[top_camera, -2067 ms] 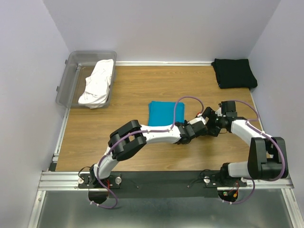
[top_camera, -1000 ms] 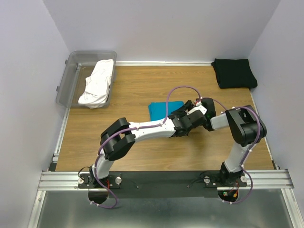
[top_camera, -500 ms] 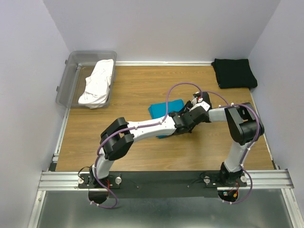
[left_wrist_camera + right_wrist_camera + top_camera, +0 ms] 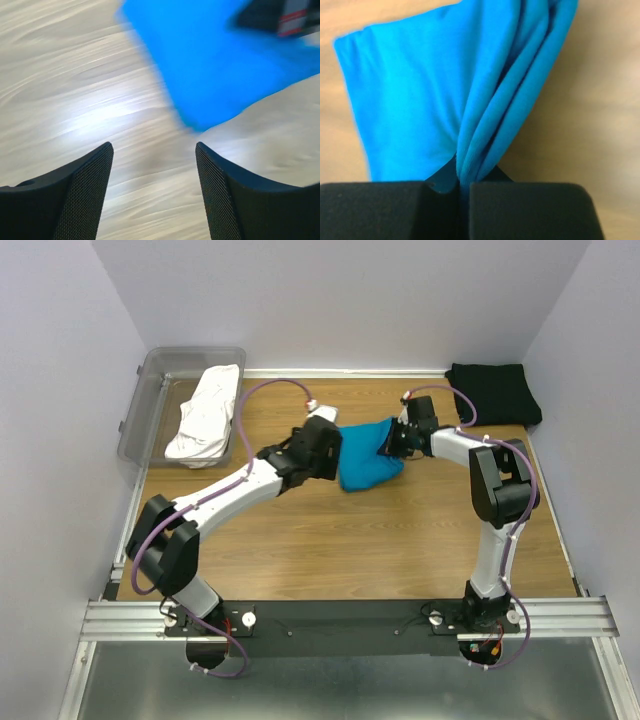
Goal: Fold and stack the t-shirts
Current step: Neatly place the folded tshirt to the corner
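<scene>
Looking at progress on this one, I'd call it maybe a third done. The black shirt (image 4: 492, 393) sits folded in the far right corner of the bench (image 4: 300, 540), so that one is sorted. The white shirt (image 4: 207, 415) lies crumpled in the plastic tub (image 4: 150, 370) at the far left, not yet touched as far as folding goes.

The teal shirt (image 4: 365, 462) is the one in hand. It's toward the far middle of the bench, bunched rather than flat. The right tool (image 4: 462, 185) is clamped on it, with several layers of cloth gathered into a pinch between the fingers. The left tool (image 4: 152, 147) has its fingers apart with only bare wood between them, and the teal cloth lies just beyond the tips. That view is smeared, so I can't say for sure whether it touches the cloth; it looks apart to me.

Nothing is stacked yet. My guess at what's left: land the teal one on the black one neatly, then fetch, fold and stack the white one.
</scene>
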